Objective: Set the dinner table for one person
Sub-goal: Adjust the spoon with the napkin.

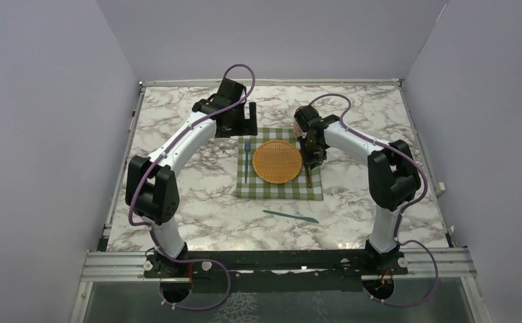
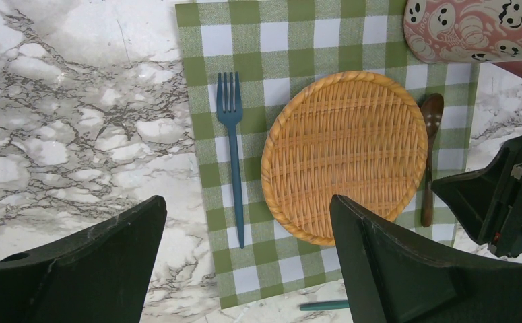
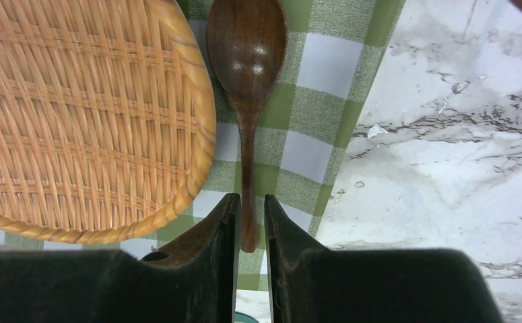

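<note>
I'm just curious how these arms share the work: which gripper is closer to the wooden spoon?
Right. The right gripper straddles the handle of the wooden spoon; the left gripper hangs open past the wicker plate, above the far-left corner of the checked cloth.
</note>
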{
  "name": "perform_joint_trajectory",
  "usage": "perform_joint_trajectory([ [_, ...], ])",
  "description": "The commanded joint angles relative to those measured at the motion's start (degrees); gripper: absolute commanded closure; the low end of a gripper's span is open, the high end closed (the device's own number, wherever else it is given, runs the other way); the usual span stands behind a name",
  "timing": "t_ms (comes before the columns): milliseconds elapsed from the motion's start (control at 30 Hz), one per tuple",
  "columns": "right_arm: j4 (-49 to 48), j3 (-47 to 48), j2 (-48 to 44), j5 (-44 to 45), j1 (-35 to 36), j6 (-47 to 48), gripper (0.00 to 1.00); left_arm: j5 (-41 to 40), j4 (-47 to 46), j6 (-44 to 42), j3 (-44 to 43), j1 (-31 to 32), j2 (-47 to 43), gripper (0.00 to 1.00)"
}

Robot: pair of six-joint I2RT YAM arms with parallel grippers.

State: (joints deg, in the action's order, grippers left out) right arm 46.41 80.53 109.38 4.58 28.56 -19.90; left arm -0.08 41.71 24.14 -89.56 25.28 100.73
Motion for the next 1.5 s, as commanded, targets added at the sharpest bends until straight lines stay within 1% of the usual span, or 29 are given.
perform_joint_trajectory([
  [0,1.67,0.24,-3.52,4.38,0.36,-1.48,0.76,-0.80,-0.15,0.02,0.30,0.39,-1.47,0.06],
  [133,3.64,0.97,-4.98,9.02,0.30,-2.05,0.76,-0.80,-0.31,0.38,0.85,0.39,-1.89,0.06],
  [233,4.93,0.36,-6.34,13.51,0.31,-2.98,0.78,-0.80,-0.33,0.38,1.06,0.39,-2.10,0.06],
  [333,4.72,-1.12,-7.33,15.82,0.26,-3.58,0.86,-0.84,-0.43,0.38,1.27,0.39,-2.28,0.06],
  [433,3.60,-3.28,-7.94,15.14,0.21,-4.67,0.99,-0.80,-0.49,0.39,1.32,0.39,-2.38,0.06],
  [467,2.83,-4.45,-8.43,14.74,0.26,-5.30,0.99,-0.80,-0.45,0.38,1.32,0.36,-2.39,0.06],
  [533,-0.45,-7.64,-10.41,12.60,0.25,-6.30,0.99,-0.88,-0.55,0.38,1.53,0.39,-2.66,0.06],
  [667,-9.84,-17.30,-16.32,3.74,0.28,-7.88,0.99,-0.98,-1.18,0.47,2.29,0.39,-3.28,0.06],
  [767,-14.36,-22.10,-18.74,1.38,0.27,-8.54,0.98,-0.83,-2.08,0.51,3.32,0.39,-3.93,0.06],
  [833,-15.84,-23.63,-19.19,0.83,0.26,-7.97,0.88,-0.53,-2.43,0.56,3.59,0.46,-4.05,0.06],
  [867,-16.65,-23.99,-19.48,0.79,0.23,-7.39,0.83,-0.39,-2.57,0.49,3.65,0.47,-3.98,0.06],
  [967,-19.00,-25.01,-20.24,1.57,0.30,-6.22,0.80,-0.36,-2.72,0.47,3.77,0.56,-3.95,0.06],
  [1133,-22.00,-26.13,-19.51,0.46,0.33,-4.72,0.79,-0.41,-3.01,0.56,3.80,0.65,-4.22,0.06],
  [1467,-23.54,-24.76,-15.91,-3.93,0.54,-3.76,0.79,-0.63,-2.96,0.86,4.48,0.74,-4.51,0.06],
])
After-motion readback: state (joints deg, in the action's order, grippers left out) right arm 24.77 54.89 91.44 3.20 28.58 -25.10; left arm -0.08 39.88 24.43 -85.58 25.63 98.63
